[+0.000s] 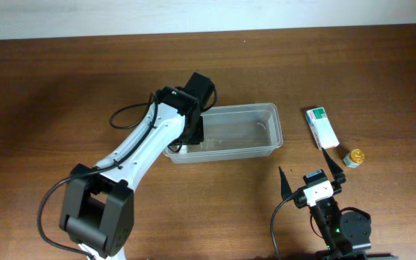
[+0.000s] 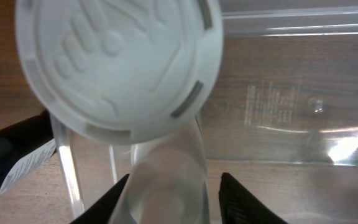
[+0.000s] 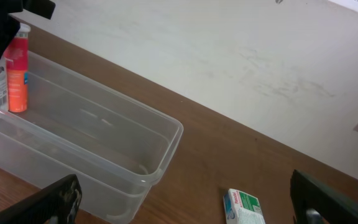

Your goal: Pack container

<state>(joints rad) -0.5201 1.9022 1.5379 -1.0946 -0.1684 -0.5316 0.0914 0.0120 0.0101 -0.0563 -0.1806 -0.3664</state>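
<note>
Container (image 1: 226,133) sat mid-surface (image 1: 49,72), with its long axis running left-right, parallel to the far edge. It was mostly bare inside. Left gripper (image 1: 191,133) was down inside the container's left end, so the left arm was plainly the nearer of the 2.

In the left wrist view, the jaws stood only partly apart, 1 on each side of a clear white-capped bottle (image 2: 117,62). I couldn't tell whether the pads were actually pressing on it or had just let go. In the right wrist view, an orange tube (image 3: 17,68) stood upright at that same left end, just beside the gripper.

Right gripper (image 1: 303,165) was by the near edge, right of centre, with its jaws spread wide and nothing between them. From there the container lay ahead and to its left, with its right short end the closest part. The carton (image 1: 321,127) and a small gold-capped jar (image 1: 354,157) lay outside the container toward the right edge, near the right gripper.

My read is that the left arm was barely moving, still down at the container's left end. The 2 loose items were better placed for the right arm, which would drop them into the right end.
</note>
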